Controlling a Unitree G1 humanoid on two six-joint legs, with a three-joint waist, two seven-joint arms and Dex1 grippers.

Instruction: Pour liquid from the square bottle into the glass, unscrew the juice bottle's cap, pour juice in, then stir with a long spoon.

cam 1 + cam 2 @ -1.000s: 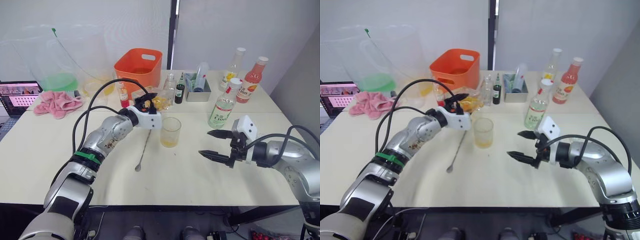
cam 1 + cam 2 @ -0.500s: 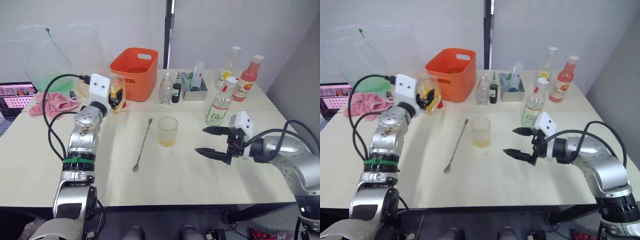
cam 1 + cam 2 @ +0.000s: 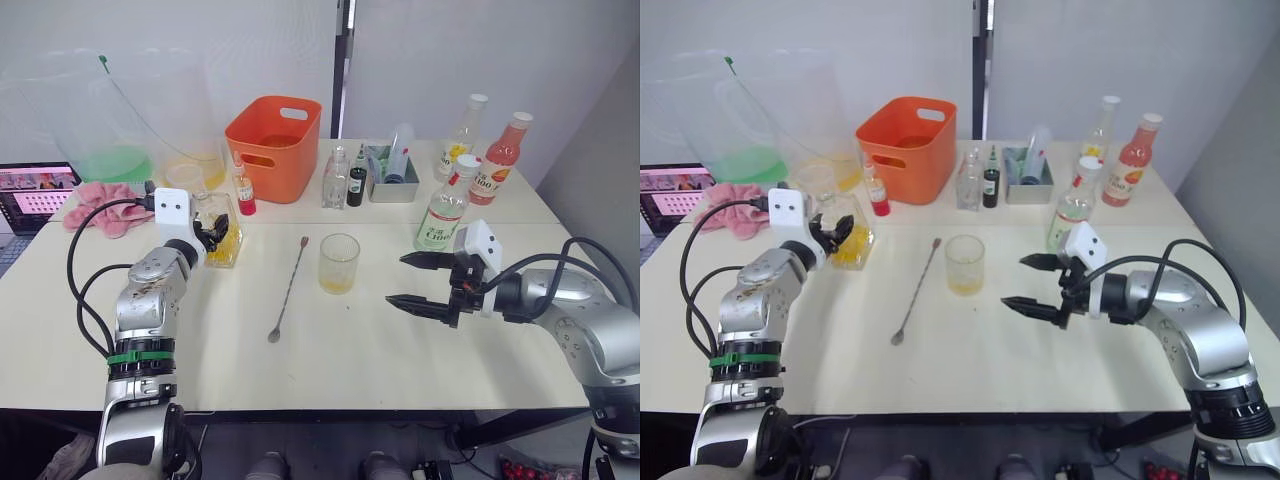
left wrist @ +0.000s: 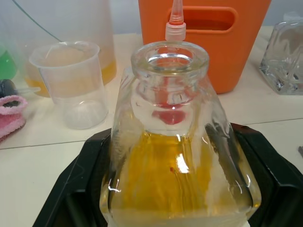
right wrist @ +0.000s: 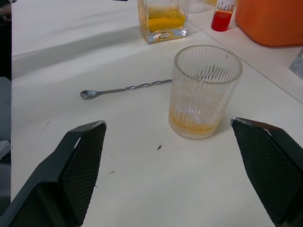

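Observation:
The square bottle [image 3: 222,240], part full of yellow liquid and uncapped, stands upright on the table's left side. My left gripper [image 3: 212,234] is shut on it, a black finger [image 4: 83,189] on each side. The ribbed glass [image 3: 339,263] stands mid-table with a little yellow liquid at its bottom. Left of the glass the long spoon [image 3: 288,300] lies flat. My right gripper [image 3: 397,279] hovers open to the right of the glass, holding nothing. The juice bottle [image 3: 444,213], green-labelled with a white cap on, stands behind my right gripper.
An orange bin [image 3: 275,147], a small red dropper bottle [image 3: 244,192], a plastic beaker [image 3: 185,180] and a pink cloth [image 3: 105,200] sit at the back left. A grey tray [image 3: 395,180] and two more capped bottles [image 3: 503,158] stand at the back right.
My left arm swung the square bottle away from the glass to the table's left and brought it down upright. My right gripper stayed open in about the same place.

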